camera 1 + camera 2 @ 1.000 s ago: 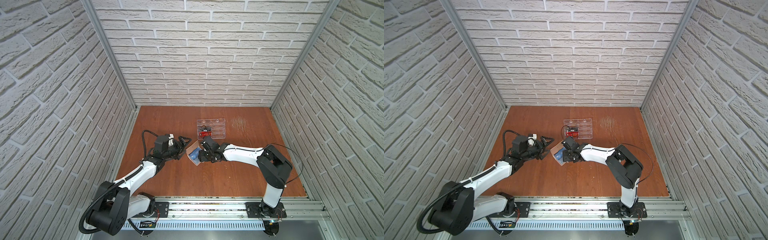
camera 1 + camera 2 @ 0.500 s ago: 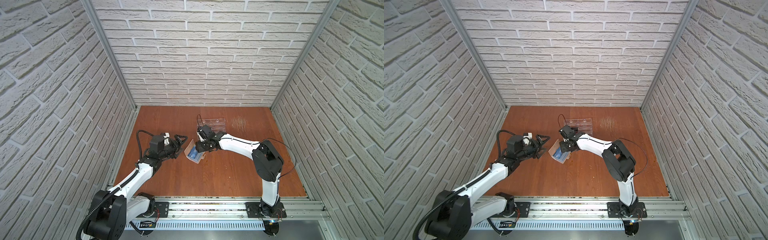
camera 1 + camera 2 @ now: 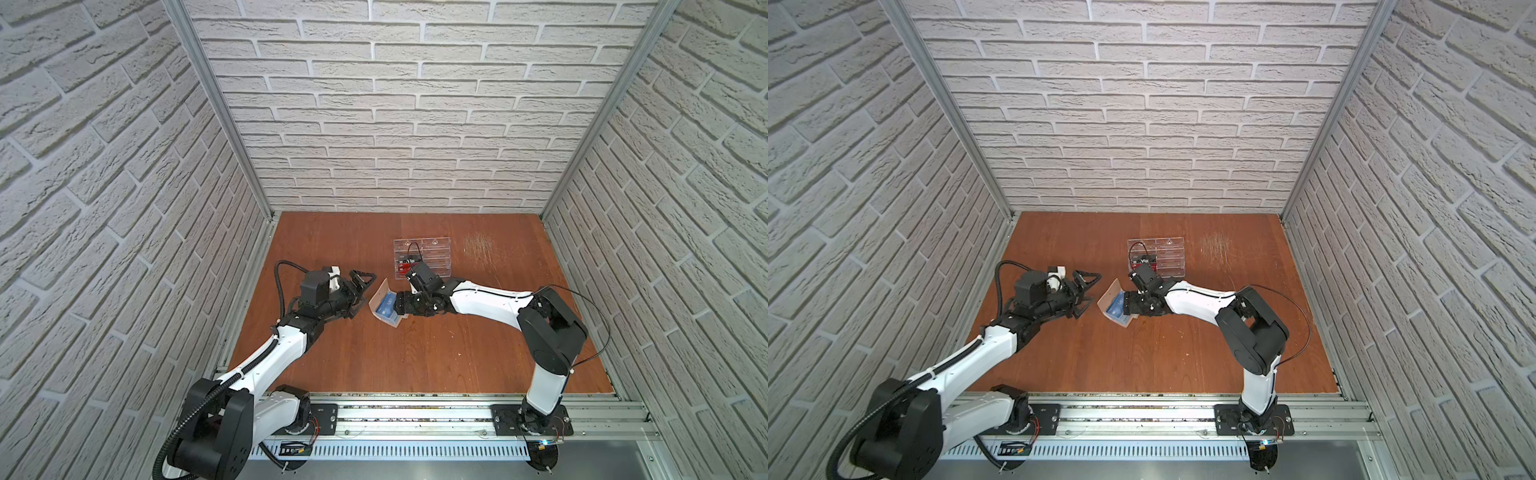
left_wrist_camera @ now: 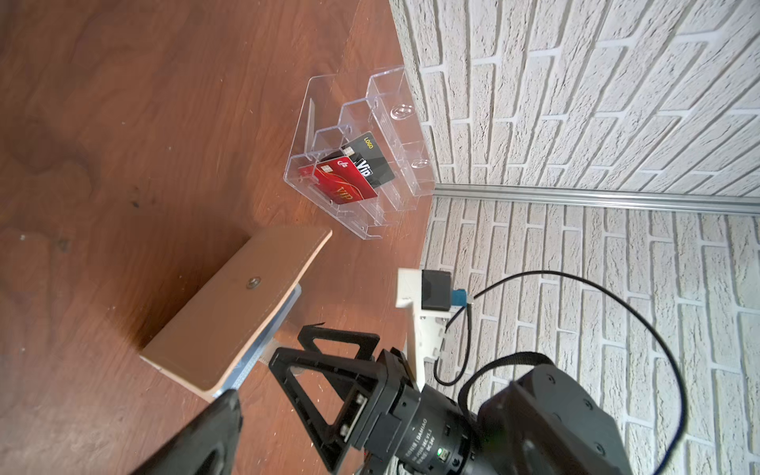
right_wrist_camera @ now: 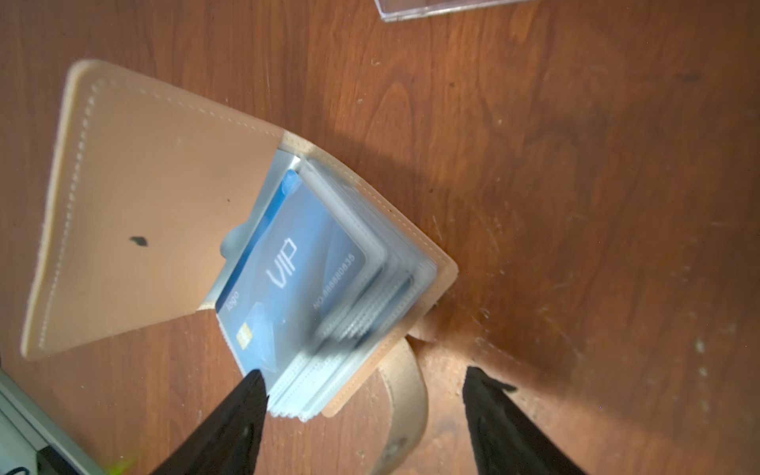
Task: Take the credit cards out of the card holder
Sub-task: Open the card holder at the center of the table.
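Observation:
The beige card holder (image 3: 380, 292) (image 3: 1108, 292) lies open on the table, its cover (image 5: 156, 197) (image 4: 238, 304) raised. A blue credit card (image 5: 296, 263) (image 3: 386, 306) lettered VIP sits in the top frosted sleeve; any others are hidden. My right gripper (image 5: 366, 386) (image 3: 400, 308) (image 3: 1128, 308) is open at the holder's right edge. One of its fingertips (image 5: 253, 384) is at the sleeve stack's corner; the snap tab (image 5: 405, 382) lies between the fingers. My left gripper (image 3: 368, 294) (image 3: 1090, 294) is open just left of the raised cover, holding nothing.
A clear acrylic tiered rack (image 3: 428, 257) (image 3: 1163, 257) (image 4: 370, 103) stands right behind the right gripper, with a red VIP card (image 4: 345, 185) and a black VIP card (image 4: 370, 164) in it. Brick walls close in three sides.
The right gripper rose toward the rack, then came back down to the holder's right edge with its jaws wider. The left arm barely moved.

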Motion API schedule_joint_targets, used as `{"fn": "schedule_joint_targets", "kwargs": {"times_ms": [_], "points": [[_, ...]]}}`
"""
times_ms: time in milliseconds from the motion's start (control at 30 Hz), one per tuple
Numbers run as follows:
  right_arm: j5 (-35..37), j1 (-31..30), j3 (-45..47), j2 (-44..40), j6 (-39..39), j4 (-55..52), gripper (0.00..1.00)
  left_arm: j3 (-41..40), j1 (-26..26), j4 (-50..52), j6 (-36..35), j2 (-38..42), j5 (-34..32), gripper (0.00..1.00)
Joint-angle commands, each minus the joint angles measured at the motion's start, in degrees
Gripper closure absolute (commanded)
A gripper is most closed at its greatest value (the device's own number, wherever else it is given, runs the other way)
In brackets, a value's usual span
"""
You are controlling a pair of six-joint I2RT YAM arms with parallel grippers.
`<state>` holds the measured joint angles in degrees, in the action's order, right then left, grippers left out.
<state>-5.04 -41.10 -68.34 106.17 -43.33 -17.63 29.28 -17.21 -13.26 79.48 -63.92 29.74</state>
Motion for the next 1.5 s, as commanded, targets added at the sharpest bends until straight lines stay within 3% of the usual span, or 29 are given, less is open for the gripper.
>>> {"fn": "schedule_joint_targets", "kwargs": {"times_ms": [0,167,433,600,767,933,1000,1467], "points": [[0.13,-0.51,-3.39,2.23,-1.29,1.69,0.25,-1.23,0.16,-1.95,-0.91,0.85,0.67,0.02],[2.47,-0.41,-8.79,6.32,1.56,-3.18,0.31,-1.33,0.30,-2.34,-0.47,1.22,1.26,0.01],[0.09,-0.34,-15.61,13.51,6.59,-4.99,0.48,-1.74,2.93,-1.78,0.33,2.93,3.26,0.01],[1.04,-0.42,-19.13,15.19,8.34,-8.15,0.50,-2.40,3.79,-1.60,1.32,4.80,3.44,0.01],[2.23,-0.45,-16.04,10.43,8.00,-7.34,0.46,-1.52,3.51,-1.90,1.53,4.16,3.49,0.02],[6.37,-1.99,-12.99,2.57,8.08,-8.48,0.31,-0.21,3.38,-2.30,1.55,2.93,3.79,0.02],[7.73,-3.45,-12.96,1.08,8.20,-9.17,0.29,-0.19,3.48,-2.71,2.05,2.99,3.97,0.01],[5.23,-8.15,-17.05,9.86,4.19,-5.50,0.31,-0.89,7.95,-0.52,4.45,7.49,5.68,0.02]]}}
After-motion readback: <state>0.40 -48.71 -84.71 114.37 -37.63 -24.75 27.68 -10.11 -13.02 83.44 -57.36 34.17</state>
